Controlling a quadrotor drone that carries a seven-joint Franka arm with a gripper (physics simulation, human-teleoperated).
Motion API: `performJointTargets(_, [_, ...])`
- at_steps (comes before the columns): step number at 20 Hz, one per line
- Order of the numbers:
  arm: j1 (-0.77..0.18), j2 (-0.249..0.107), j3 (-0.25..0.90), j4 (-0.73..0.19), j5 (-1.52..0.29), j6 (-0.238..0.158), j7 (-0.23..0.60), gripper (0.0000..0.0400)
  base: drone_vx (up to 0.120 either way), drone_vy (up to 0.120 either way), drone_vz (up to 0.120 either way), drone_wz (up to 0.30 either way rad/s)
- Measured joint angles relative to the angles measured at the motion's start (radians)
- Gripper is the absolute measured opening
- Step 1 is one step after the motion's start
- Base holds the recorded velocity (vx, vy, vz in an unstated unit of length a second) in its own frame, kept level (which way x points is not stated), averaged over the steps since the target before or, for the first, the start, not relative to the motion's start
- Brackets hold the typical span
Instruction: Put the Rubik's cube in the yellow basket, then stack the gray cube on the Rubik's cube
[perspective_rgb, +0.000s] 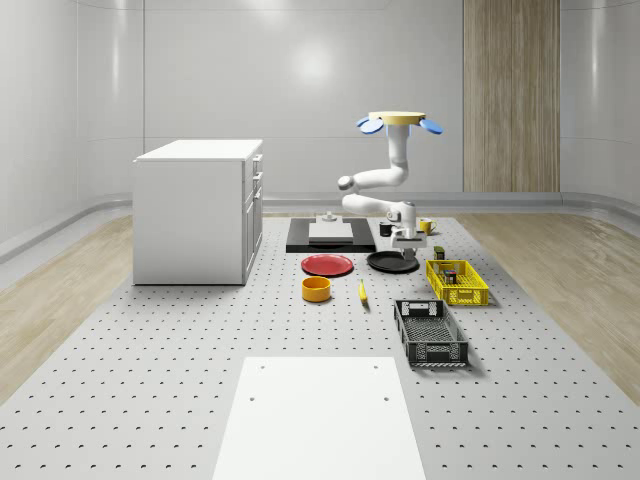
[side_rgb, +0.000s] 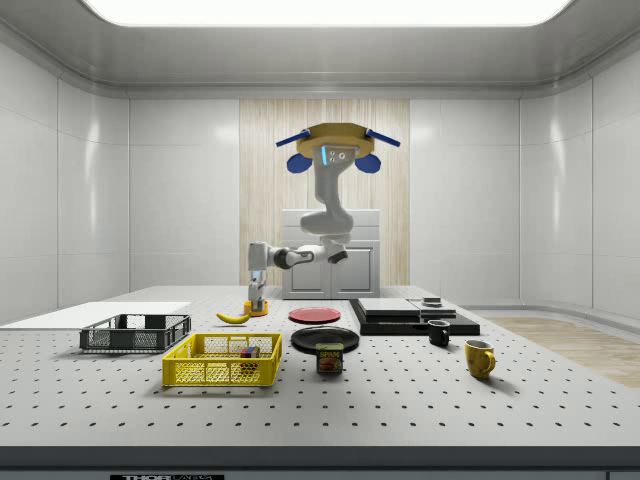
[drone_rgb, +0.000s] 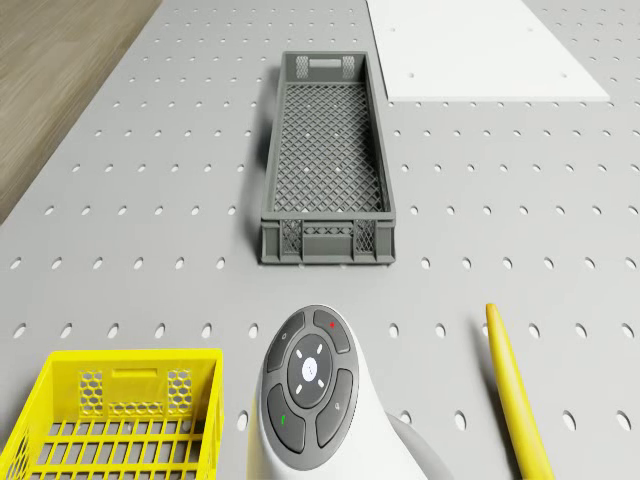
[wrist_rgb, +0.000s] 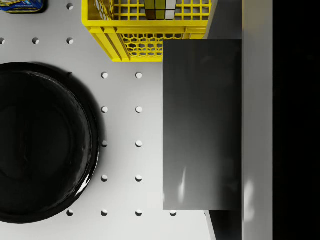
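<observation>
The drone (perspective_rgb: 400, 122) hovers over the table's far middle, its arm reaching down. My gripper (perspective_rgb: 405, 240) hangs beside the black plate (perspective_rgb: 392, 262), just short of the yellow basket (perspective_rgb: 478, 297). It is shut on the gray cube (wrist_rgb: 202, 125), which looms close in the wrist view with one finger (wrist_rgb: 257, 125) against its side. The Rubik's cube (wrist_rgb: 160, 9) lies inside the yellow basket (wrist_rgb: 135, 40), beyond the held cube. From the side, the gripper (side_rgb: 257, 300) hangs well above table level, with the basket (side_rgb: 210, 372) and the Rubik's cube (side_rgb: 247, 352) nearer the camera.
A dark mesh crate (perspective_rgb: 430, 332) lies in front of the basket. A banana (perspective_rgb: 362, 291), orange bowl (perspective_rgb: 316, 288) and red plate (perspective_rgb: 328, 264) sit toward the whole-scene view's left. A white cabinet (perspective_rgb: 200, 210) stands far left. A can (side_rgb: 330, 358) and mugs (side_rgb: 479, 357) stand close by.
</observation>
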Motion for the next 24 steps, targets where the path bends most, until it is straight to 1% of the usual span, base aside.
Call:
performJointTargets(2, [0.0,0.0,0.0,0.0,0.0,0.0,0.0,0.025,0.0,0.12,0.0,0.0])
performJointTargets(4, [0.0,0.0,0.0,0.0,0.0,0.0,0.0,0.025,-0.08,0.12,0.0,0.0])
performJointTargets(11, [0.0,0.001,0.0,0.0,0.0,-0.001,0.0,0.025,0.0,0.12,0.0,0.0])
performJointTargets(15, [0.001,0.001,0.0,0.0,0.0,-0.001,0.0,0.025,0.0,0.12,-0.12,0.0])
performJointTargets(19, [0.001,0.001,0.0,0.0,-0.001,-0.001,-0.001,0.025,0.0,0.12,0.0,0.0])
performJointTargets(21, [0.001,0.001,0.0,0.0,-0.001,-0.001,-0.001,0.025,-0.1,0.12,0.0,0.0])
performJointTargets(24, [0.001,0.001,0.0,0.0,-0.001,-0.001,-0.001,0.025,0.0,0.12,0.0,0.0])
